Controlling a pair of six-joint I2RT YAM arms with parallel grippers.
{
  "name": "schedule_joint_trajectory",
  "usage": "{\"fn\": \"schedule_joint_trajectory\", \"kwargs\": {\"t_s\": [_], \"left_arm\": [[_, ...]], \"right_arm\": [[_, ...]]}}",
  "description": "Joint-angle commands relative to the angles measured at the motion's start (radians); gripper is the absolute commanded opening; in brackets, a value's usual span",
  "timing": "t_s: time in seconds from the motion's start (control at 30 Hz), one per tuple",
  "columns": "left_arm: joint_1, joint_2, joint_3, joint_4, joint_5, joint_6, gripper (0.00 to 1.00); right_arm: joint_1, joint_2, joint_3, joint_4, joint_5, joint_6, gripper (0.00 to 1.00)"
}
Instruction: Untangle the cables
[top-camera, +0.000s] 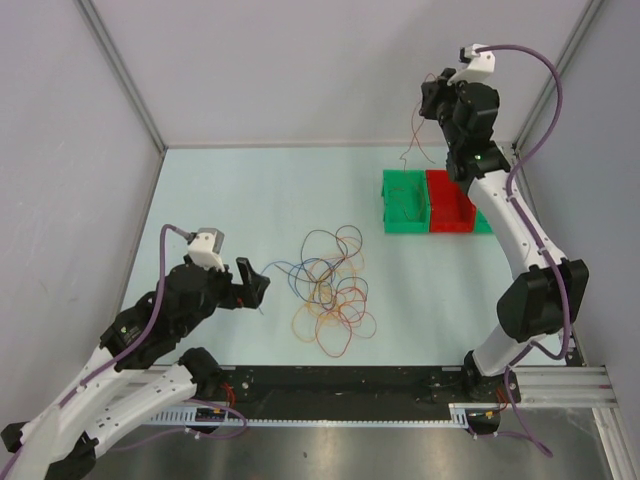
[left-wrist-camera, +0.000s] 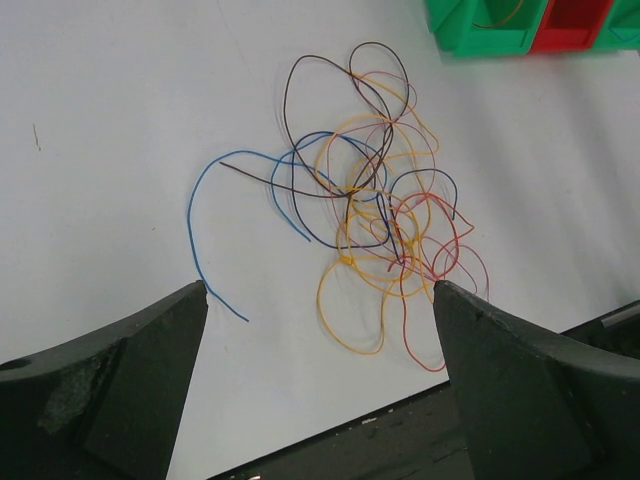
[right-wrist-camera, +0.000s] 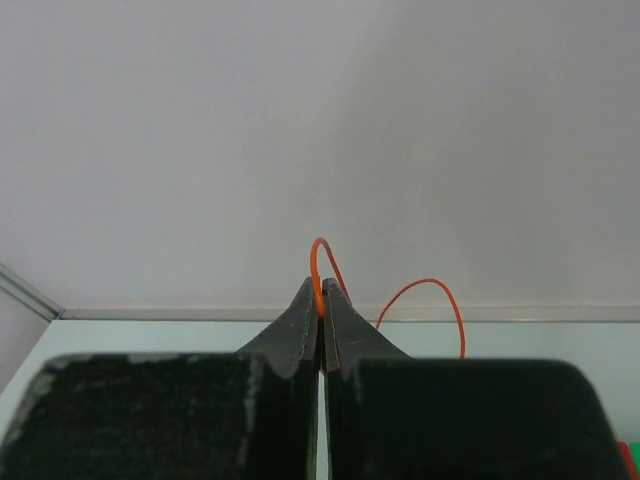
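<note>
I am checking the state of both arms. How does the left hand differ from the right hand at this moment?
The left hand is open and holds nothing; the right hand is shut on an orange cable. The left hand sits low over the table, facing the tangle of cables; the right hand is raised high, and its cable hangs toward the green bin. Both hands are black.

Arms posed apart.
Left gripper (left-wrist-camera: 320, 298) is held low, jaws spread wide; right gripper (right-wrist-camera: 321, 300) is raised high, pinched on orange cable (right-wrist-camera: 317, 258).
</note>
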Motion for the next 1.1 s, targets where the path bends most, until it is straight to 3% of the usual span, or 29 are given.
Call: {"fn": "schedule_joint_trajectory", "kwargs": {"t_s": [0.0,0.4,1.07], "left_arm": [[0.012,-0.001,-0.003,0.03,0.004,0.02,1.0],[0.02,-0.002,-0.005,0.032,0.007,0.022,1.0],[0.021,-0.007,-0.003,0.03,-0.003,0.019,1.0]], "right_arm": [[-0.003,-0.091,-0.053,0.092,0.021,0.03,0.0],[-0.001,-0.174,-0.258,0.094,0.042,0.073,0.0],[-0.001,0.031,-0.314,0.136,0.019,0.101,0.0]]}}
